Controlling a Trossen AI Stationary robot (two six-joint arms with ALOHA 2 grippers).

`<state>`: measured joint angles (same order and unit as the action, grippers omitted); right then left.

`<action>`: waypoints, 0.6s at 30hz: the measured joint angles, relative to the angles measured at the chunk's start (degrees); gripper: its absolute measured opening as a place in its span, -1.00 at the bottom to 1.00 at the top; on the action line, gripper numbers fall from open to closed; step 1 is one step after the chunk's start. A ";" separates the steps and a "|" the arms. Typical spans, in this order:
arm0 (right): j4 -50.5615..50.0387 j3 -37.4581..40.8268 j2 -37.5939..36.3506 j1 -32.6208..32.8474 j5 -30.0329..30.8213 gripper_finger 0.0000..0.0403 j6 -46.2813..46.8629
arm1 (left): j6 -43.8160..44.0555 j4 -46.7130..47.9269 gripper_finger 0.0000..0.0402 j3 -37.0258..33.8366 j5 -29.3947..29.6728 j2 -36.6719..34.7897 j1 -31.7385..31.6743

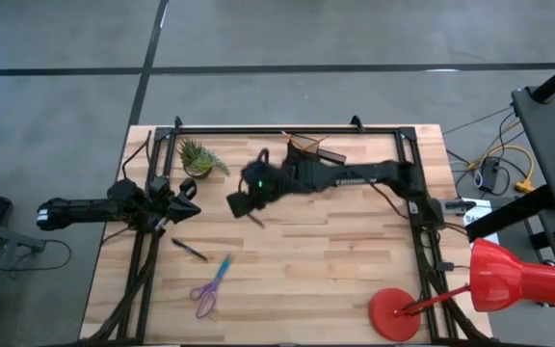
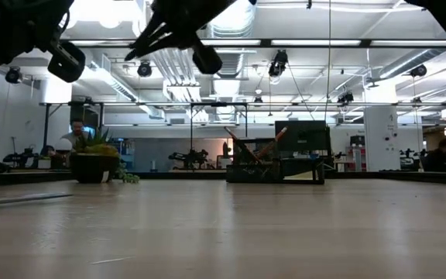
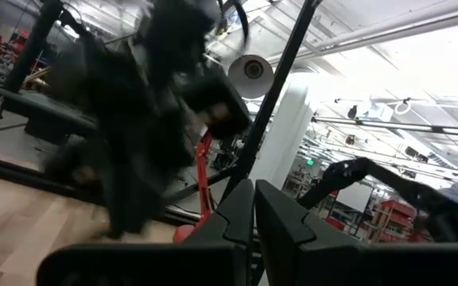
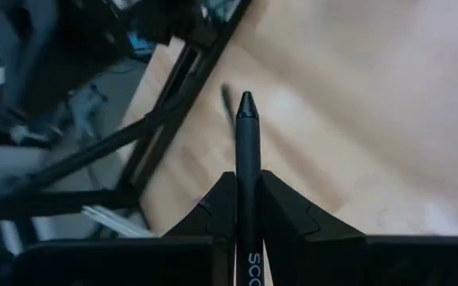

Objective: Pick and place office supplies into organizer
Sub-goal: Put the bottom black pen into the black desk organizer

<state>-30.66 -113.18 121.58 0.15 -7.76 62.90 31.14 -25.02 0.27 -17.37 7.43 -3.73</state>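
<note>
Between right hand (image 4: 245,208) fingers: black pen (image 4: 246,151), clamped.

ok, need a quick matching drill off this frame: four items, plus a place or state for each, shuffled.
Items:
1. scissors
2. black pen
3. potted plant
4. red lamp

Places or states:
A. table's back edge, left of the organizer
B. table's front right corner
C. flat near the table's front edge
D. clamped in the right end effector

Pairs: 1-C, 2-D, 3-A, 4-B

Black pen (image 4: 246,159) clamped at a slant in right gripper (image 4: 245,199); scissors (image 1: 210,286) flat on table.
</note>
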 joint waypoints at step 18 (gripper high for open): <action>46.24 23.62 -4.86 10.74 27.85 -0.86 50.76 | -0.02 -0.06 -1.00 0.00 0.02 -0.05 0.00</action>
<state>15.58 -89.56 116.72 10.89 20.08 113.66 31.11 -25.08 0.27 -17.34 7.38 -3.73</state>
